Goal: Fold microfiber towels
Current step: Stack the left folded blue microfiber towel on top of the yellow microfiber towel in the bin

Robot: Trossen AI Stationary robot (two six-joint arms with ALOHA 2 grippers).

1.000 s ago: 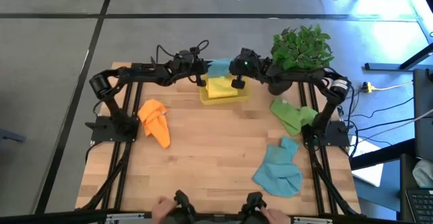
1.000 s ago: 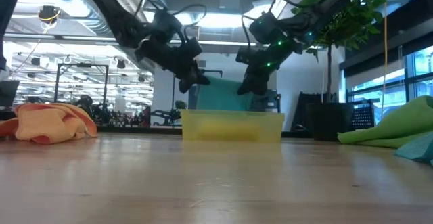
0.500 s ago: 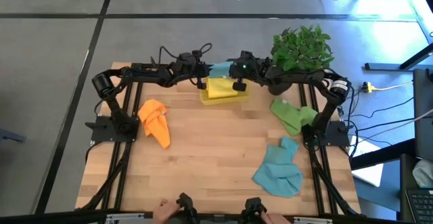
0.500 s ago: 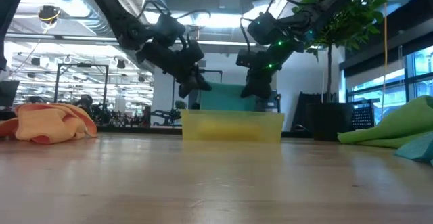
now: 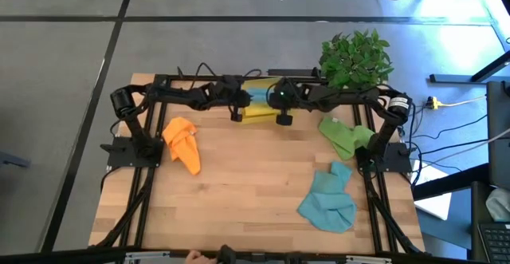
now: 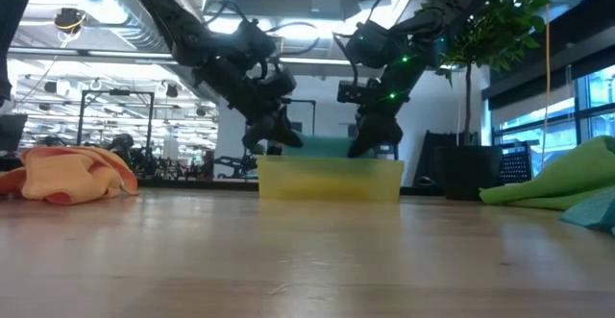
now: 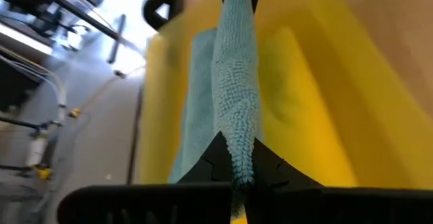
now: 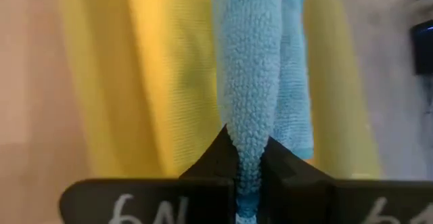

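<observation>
Both arms have dropped lower over the yellow bin (image 5: 259, 111) at the table's twelve o'clock edge, bringing the teal towel (image 6: 332, 146) down to its rim. Left gripper (image 7: 237, 176) and right gripper (image 8: 247, 170) are each clenched on an edge of this folded cloth, stretched between them above the yellow towel (image 8: 172, 75) inside. To do this well, I judge they should descend evenly, then let go together.
</observation>
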